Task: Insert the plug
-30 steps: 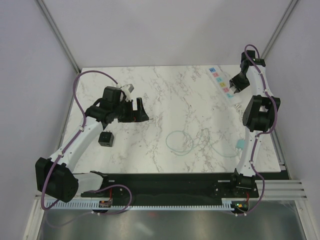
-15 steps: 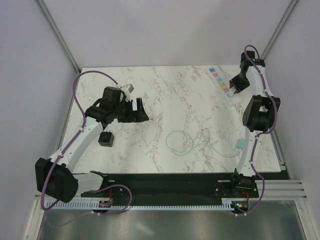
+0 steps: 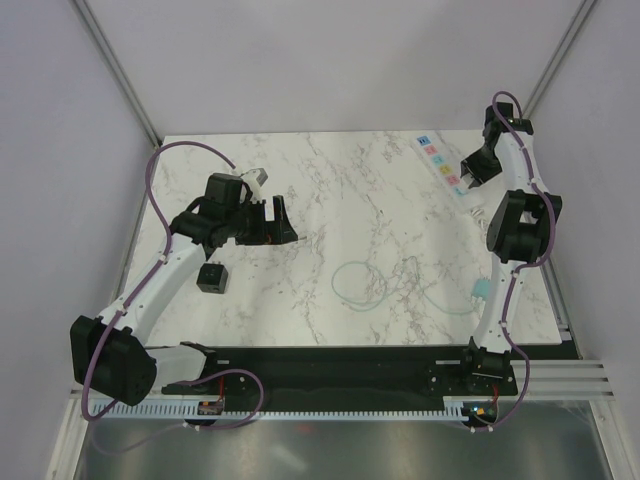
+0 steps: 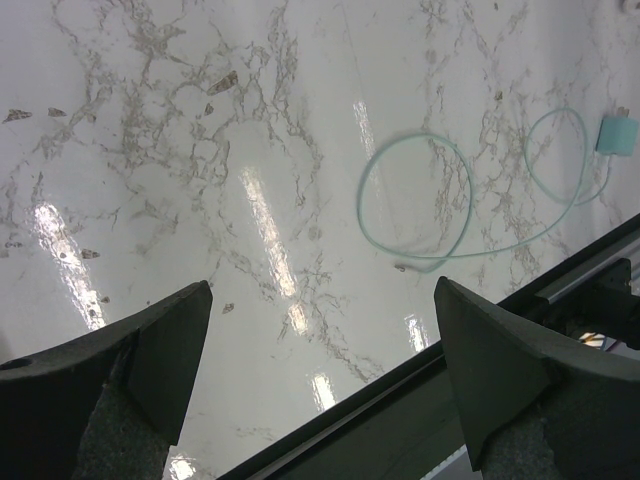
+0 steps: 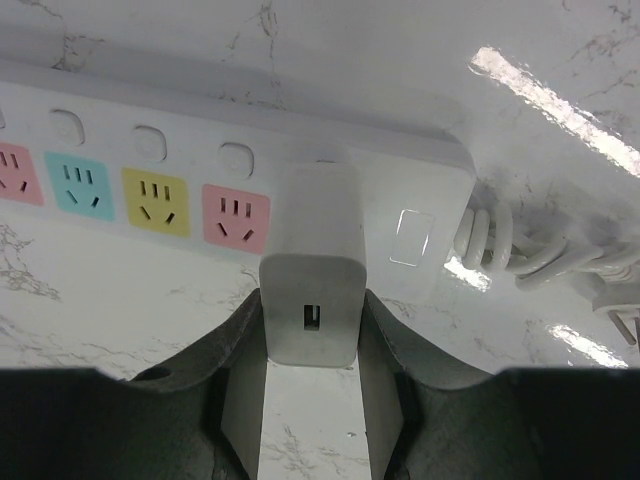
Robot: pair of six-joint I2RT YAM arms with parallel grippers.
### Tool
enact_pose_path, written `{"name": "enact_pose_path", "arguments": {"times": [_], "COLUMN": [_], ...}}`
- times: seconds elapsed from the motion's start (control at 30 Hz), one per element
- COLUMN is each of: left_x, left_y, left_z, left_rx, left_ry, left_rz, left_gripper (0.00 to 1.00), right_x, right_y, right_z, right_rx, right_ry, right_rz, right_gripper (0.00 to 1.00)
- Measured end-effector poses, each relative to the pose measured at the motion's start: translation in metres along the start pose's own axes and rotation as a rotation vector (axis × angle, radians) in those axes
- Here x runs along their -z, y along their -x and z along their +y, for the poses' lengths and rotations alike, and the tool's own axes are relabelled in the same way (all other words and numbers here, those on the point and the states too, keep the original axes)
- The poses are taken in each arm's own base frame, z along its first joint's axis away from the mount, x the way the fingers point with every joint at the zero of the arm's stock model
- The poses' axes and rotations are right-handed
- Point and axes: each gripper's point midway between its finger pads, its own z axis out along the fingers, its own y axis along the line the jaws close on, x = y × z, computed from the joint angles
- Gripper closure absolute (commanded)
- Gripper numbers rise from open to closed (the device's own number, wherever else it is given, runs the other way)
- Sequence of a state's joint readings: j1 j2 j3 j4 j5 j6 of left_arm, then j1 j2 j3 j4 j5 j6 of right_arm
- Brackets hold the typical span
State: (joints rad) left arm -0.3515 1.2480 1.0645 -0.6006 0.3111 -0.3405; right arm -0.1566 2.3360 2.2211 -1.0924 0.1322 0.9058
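The marble tabletop (image 3: 330, 170) carries a long white power strip (image 5: 100, 105) at the far right and a pale-green coiled cable (image 4: 361, 195) nearer the middle. The left tool (image 4: 322, 290) hovers released, its 2 fingers wide apart. The right tool (image 5: 312, 300) grasps a white adapter (image 5: 318, 215) just above the strip. The plug (image 3: 211, 277) lies on the tabletop beside the left arm, ungripped.

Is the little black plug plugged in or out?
Out. The plug sits loose on the table near the left arm, far from the power strip.
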Motion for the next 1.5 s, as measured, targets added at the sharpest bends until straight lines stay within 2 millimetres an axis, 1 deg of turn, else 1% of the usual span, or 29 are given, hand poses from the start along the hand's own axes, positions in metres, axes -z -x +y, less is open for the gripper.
{"name": "enact_pose_path", "arguments": {"times": [0.1,0.37,0.53,0.83,0.93,1.07,1.2,1.5], "left_x": [0.0,-0.001,-0.001,-0.001,-0.001,-0.001,-0.001,0.001], "left_y": [0.0,-0.001,-0.001,-0.002,-0.002,-0.002,-0.002,-0.001], "left_z": [0.0,0.001,0.002,0.003,0.003,0.003,0.003,0.002], "left_rx": [0.0,-0.001,-0.002,-0.001,-0.001,-0.001,-0.001,-0.004], "left_ry": [0.0,0.006,0.013,0.017,0.017,0.018,0.019,0.017], "left_rz": [0.0,0.001,0.001,0.001,0.001,0.0,0.0,-0.008], "left_gripper": [0.0,0.0,0.0,0.0,0.0,0.0,0.0,0.0], "right_x": [-0.001,-0.012,-0.014,-0.016,-0.018,-0.026,-0.027,-0.031], "right_y": [0.003,0.013,0.009,0.002,0.002,0.001,0.002,0.0], "right_z": [-0.001,0.0,0.001,0.006,0.006,0.004,0.005,0.007], "right_rx": [-0.008,-0.018,0.009,0.093,0.106,0.126,0.141,0.203], "right_ry": [0.004,0.008,0.0,-0.044,-0.049,-0.062,-0.071,-0.133], "right_rz": [0.004,0.002,-0.016,-0.122,-0.135,-0.135,-0.145,-0.227], "right_gripper": [1.0,1.0,1.0,1.0,1.0,1.0,1.0,1.0]}}
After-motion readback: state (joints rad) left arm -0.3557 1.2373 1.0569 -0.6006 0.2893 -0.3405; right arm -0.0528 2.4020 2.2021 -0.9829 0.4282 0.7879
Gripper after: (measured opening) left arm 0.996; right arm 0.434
